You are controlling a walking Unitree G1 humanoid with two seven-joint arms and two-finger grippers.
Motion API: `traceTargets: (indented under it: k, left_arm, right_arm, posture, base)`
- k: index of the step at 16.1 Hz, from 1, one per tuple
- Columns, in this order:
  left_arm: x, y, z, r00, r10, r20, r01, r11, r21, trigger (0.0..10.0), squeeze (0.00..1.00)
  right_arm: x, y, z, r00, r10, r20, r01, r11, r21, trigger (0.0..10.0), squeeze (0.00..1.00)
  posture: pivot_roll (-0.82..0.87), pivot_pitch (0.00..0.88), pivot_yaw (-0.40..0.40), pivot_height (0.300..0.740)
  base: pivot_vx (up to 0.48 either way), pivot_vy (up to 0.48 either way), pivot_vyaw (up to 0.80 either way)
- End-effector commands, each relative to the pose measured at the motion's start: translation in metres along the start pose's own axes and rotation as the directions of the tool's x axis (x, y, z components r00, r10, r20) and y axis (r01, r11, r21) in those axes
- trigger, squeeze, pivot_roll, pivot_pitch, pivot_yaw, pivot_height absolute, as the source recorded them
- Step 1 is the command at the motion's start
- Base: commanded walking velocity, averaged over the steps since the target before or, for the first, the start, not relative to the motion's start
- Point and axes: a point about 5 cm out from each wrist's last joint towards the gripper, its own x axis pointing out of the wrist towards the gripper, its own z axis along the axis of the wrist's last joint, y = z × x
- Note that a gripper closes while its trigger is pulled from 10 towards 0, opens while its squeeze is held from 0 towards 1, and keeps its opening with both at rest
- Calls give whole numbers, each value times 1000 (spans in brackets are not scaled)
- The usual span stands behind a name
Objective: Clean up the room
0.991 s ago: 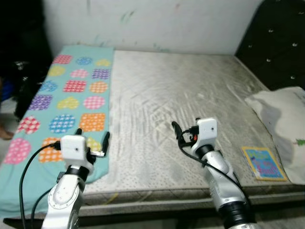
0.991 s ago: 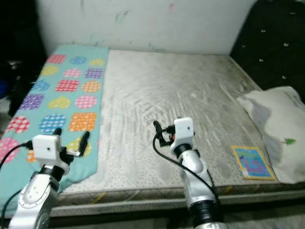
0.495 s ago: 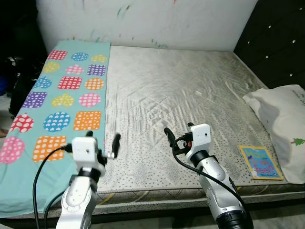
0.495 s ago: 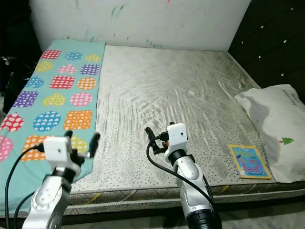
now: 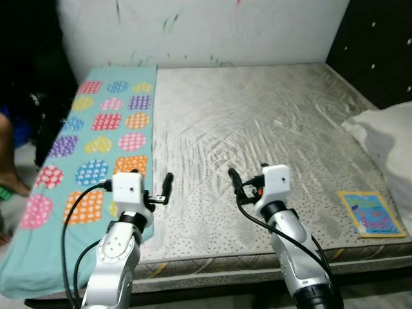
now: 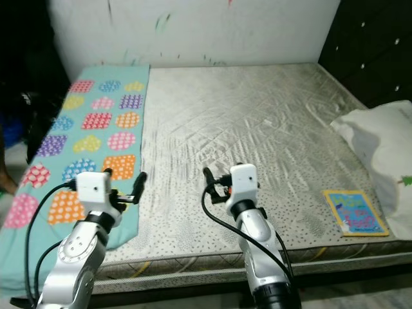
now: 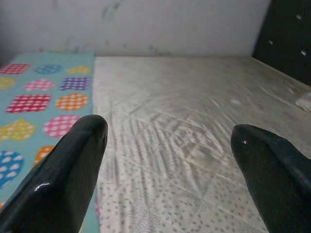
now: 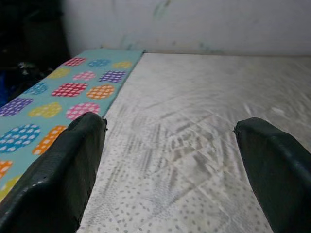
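Note:
A grey quilted mattress [image 5: 257, 109] lies bare before me. A teal blanket [image 5: 103, 129] with coloured patches runs along its left side and hangs over the front edge. A small colourful book [image 5: 371, 212] lies near the front right corner, and a white pillow [image 5: 386, 132] rests beside it on the right. My left gripper [image 5: 151, 183] hovers open over the blanket's inner edge with nothing in it. Over the front middle of the mattress my right gripper [image 5: 248, 175] is also open and holds nothing. In both wrist views the black fingers [image 7: 63, 170] [image 8: 58, 170] stand wide apart above the mattress.
A dark tufted headboard [image 5: 380, 45] stands on the right and a marked white wall [image 5: 212, 26] runs behind the bed. A person's leg [image 5: 8, 161] shows at the far left beside dark clutter [image 5: 32, 96].
The head camera has shifted, so the whole scene has slid. Both grippers stay open and raised. More of a person's leg has come into view at the left.

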Motion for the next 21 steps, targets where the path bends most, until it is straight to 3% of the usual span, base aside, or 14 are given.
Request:
traceTargets:
  k: [1,6,9,11,13,16,18,21]
  left_arm:
    - [4,-2,-4,999,-21,-24,21,1000,5,10000,0]
    - [13,-18,4,999,-40,20,42,995,-86,10000,0]
    - [10,-12,-6,999,-33,-20,31,993,-111,10000,0]
    - [11,-9,-16,997,-60,-50,56,996,-75,10000,0]
    - [11,-7,-20,995,-68,-72,63,996,-68,10000,0]
    - [10,4,-26,995,-24,-102,19,999,-51,10000,0]
    - [6,2,-31,993,-38,-108,31,997,-66,10000,0]
    - [3,-4,-28,997,-1,-83,-7,995,-103,10000,0]
  right_arm:
    - [0,-5,9,999,-29,44,30,1000,-10,10000,0]
    - [-6,-19,7,996,-74,43,74,997,-20,10000,0]
    - [-18,-34,9,993,-111,41,113,993,-46,10000,0]
    - [-32,-44,0,987,-161,18,161,986,-39,10000,0]
    - [-36,-44,1,985,-169,24,170,985,-32,10000,0]
    - [-28,-34,-1,987,-159,23,158,987,27,10000,0]
    - [-22,-29,3,987,-156,30,155,988,23,10000,0]
    - [-16,-24,7,997,-70,33,72,994,-78,10000,0]
  posture:
    - [-217,0,65,740]
    - [-230,0,59,740]
    - [-257,0,87,740]
    - [-278,0,121,740]
    - [-277,0,148,740]
    - [-274,0,195,740]
    - [-255,0,164,740]
    - [-214,0,59,740]
  base:
    - [0,0,0]
    - [0,0,0]
    - [0,0,0]
    - [0,0,0]
    - [0,0,0]
    - [0,0,0]
    - [0,0,0]
    - [0,162,-306]
